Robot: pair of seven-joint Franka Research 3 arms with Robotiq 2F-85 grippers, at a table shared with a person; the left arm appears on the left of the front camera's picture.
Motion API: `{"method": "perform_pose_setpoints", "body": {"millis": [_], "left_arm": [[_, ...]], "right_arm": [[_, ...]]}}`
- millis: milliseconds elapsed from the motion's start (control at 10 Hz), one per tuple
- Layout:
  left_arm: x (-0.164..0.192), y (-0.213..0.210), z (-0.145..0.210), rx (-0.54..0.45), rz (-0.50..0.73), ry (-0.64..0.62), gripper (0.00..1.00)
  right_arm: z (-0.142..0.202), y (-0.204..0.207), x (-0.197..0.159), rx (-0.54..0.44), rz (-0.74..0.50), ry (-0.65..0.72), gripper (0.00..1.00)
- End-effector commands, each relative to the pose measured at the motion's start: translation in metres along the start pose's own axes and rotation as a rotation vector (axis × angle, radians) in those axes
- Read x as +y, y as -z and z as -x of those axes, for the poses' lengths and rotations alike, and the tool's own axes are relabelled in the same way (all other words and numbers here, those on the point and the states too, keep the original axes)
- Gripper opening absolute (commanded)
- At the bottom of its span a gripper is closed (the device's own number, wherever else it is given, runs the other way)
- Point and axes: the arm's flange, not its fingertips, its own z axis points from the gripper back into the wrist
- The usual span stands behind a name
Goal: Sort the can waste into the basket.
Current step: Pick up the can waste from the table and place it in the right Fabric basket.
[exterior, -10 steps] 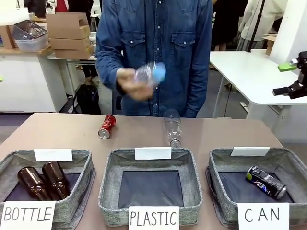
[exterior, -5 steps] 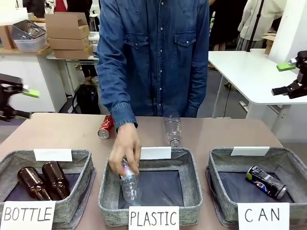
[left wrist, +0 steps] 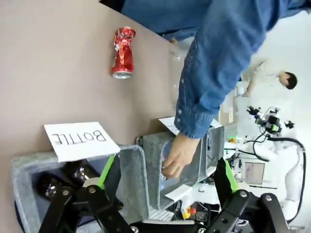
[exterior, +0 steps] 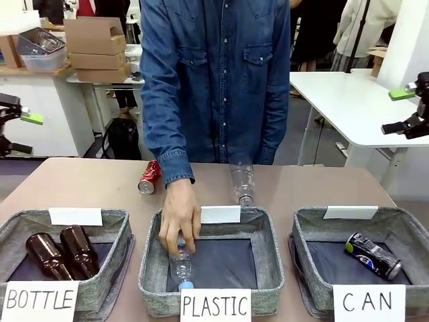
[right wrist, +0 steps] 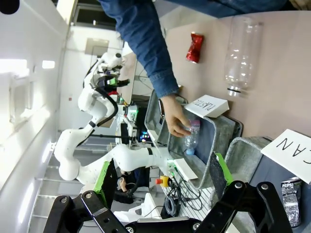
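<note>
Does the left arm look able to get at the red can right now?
Probably yes. The red can lies on bare table with nothing between it and the open left end effector, raised at the table's left edge. The person's sleeve is close beside it, though.

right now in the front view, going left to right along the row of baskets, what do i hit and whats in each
BOTTLE basket holding two brown glass bottles → PLASTIC basket with the person's hand on a clear plastic bottle inside it → CAN basket holding the dark can
</note>
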Motion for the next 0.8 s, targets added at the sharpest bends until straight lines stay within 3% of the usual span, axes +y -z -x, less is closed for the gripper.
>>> {"method": "perform_pose_setpoints", "body": {"millis": [0,700], "left_arm": [[-0.003,0.038,0.004,0.081,-0.038,0.040,1.00],[-0.011,0.246,-0.070,0.419,-0.288,0.106,1.00]], "right_arm": [[0.000,-0.004,0.001,0.013,0.008,-0.017,1.00],[0.000,-0.004,0.001,0.013,0.008,-0.017,1.00]]}}
